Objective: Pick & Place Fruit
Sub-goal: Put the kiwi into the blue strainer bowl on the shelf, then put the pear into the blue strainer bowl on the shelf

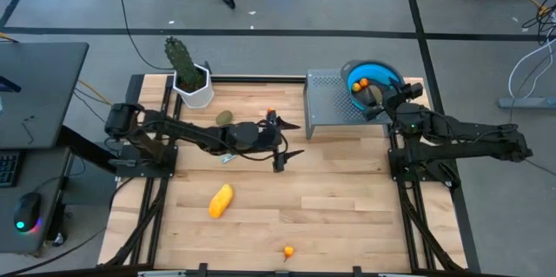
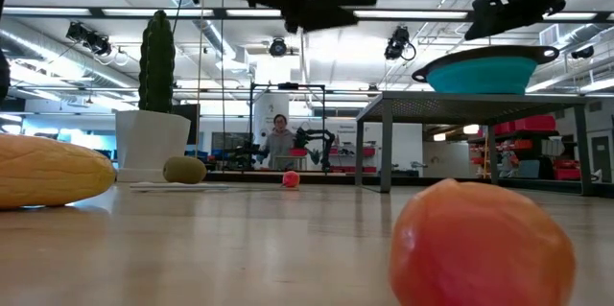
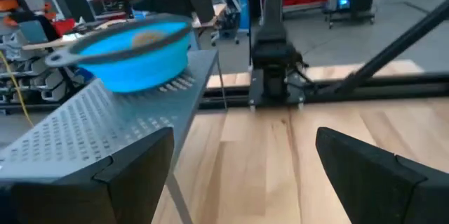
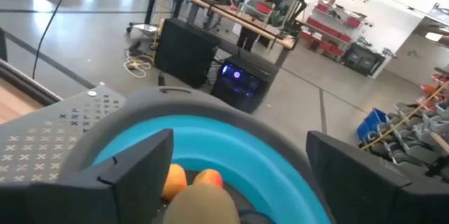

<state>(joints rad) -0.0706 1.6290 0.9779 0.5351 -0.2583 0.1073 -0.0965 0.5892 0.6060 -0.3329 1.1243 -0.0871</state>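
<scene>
My left gripper (image 1: 291, 139) (image 3: 242, 175) hangs open above the middle of the table, facing the metal stand (image 1: 334, 101), and holds nothing. My right gripper (image 1: 380, 102) (image 4: 238, 182) is open just over the blue bowl (image 1: 383, 74) on that stand. In the bowl (image 4: 210, 136) lie two small orange fruits (image 4: 191, 179) and an olive-green one (image 4: 203, 204). On the table rest the yellow oblong fruit (image 1: 221, 200), another olive-green oval (image 1: 224, 117) by the cactus pot, a tiny orange piece (image 1: 287, 250) near the near edge and another (image 1: 270, 114) by the left arm.
A green cactus (image 1: 181, 58) in a white pot (image 1: 196, 91) stands at the far left corner. A flat knife (image 2: 192, 186) lies below the left arm. The perforated stand (image 2: 480, 105) is raised on thin legs. A person (image 2: 279, 140) shows far behind the table.
</scene>
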